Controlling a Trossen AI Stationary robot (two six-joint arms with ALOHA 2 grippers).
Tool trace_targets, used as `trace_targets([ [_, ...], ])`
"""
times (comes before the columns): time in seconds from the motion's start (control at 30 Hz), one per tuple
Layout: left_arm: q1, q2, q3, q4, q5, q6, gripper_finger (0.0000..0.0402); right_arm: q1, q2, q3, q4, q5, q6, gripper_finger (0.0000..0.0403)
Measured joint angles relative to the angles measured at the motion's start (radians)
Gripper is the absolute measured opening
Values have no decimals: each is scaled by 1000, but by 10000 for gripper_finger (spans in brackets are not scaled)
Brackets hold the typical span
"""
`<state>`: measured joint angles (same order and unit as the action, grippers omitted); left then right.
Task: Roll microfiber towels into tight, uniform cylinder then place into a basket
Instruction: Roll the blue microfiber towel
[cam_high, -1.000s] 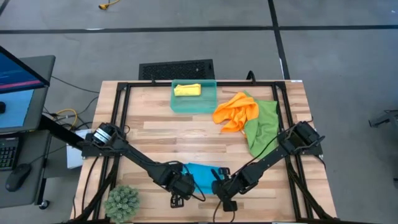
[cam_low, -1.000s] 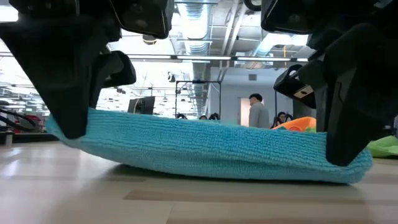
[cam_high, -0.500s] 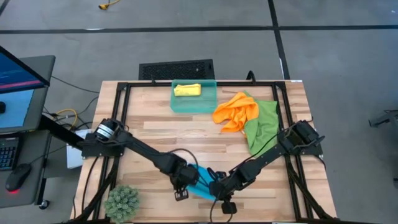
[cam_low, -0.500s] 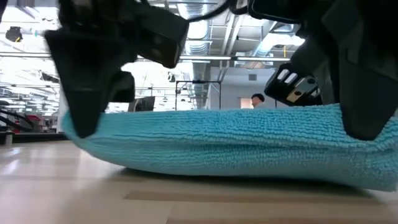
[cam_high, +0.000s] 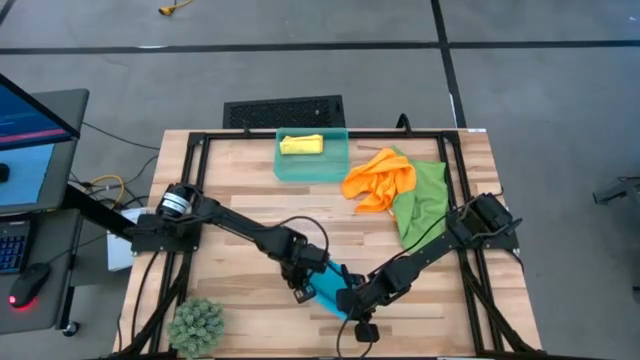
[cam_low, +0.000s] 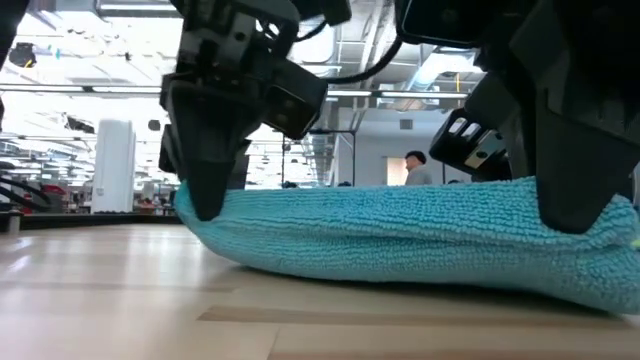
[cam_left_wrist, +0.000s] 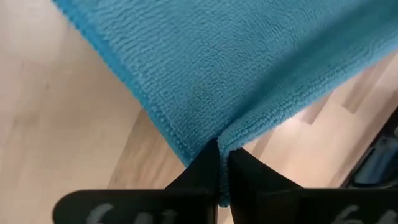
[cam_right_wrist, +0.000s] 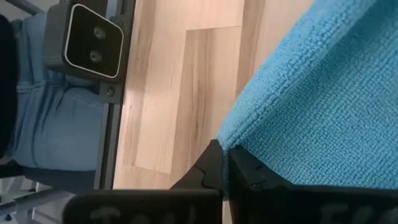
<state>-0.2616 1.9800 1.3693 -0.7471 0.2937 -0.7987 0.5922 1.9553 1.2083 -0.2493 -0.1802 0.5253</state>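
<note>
Presently the left gripper (cam_high: 299, 287) is pinched tight on one corner of the blue towel (cam_high: 330, 287), which lies folded near the bench's (cam_high: 250, 215) front edge. Just beside it, the right gripper (cam_high: 352, 300) is clamped on the opposite corner. To roll well, both corners should, in my judgement, travel level and together, keeping the cloth taut so the cylinder stays even; any slack would loosen the roll. At the back, the basket (cam_high: 311, 167) holds a rolled yellow towel (cam_high: 301, 145). Right of it, the orange towel (cam_high: 380, 177) and green towel (cam_high: 424, 200) lie heaped, unrolled.
</note>
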Motion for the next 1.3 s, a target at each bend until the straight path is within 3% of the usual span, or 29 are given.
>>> trace_targets([
  [0.4,77,4,-4,-62,25,-73,4,15,1,-3,-19,-62,-10,80],
  [0.53,98,3,-4,-71,29,-74,4,14,1,-3,-14,-38,-10,97],
  [0.8,111,3,-3,-75,64,-75,4,54,-26,-2,-29,20,-132,92],
  [0.97,105,3,-2,-69,81,-108,4,133,-134,1,-132,205,-133,81],
  [1.2,89,3,-2,-2,119,-192,4,304,-210,0,-265,741,-197,71],
  [1.3,77,3,-1,40,139,-241,4,319,-160,0,-245,798,-217,72],
])
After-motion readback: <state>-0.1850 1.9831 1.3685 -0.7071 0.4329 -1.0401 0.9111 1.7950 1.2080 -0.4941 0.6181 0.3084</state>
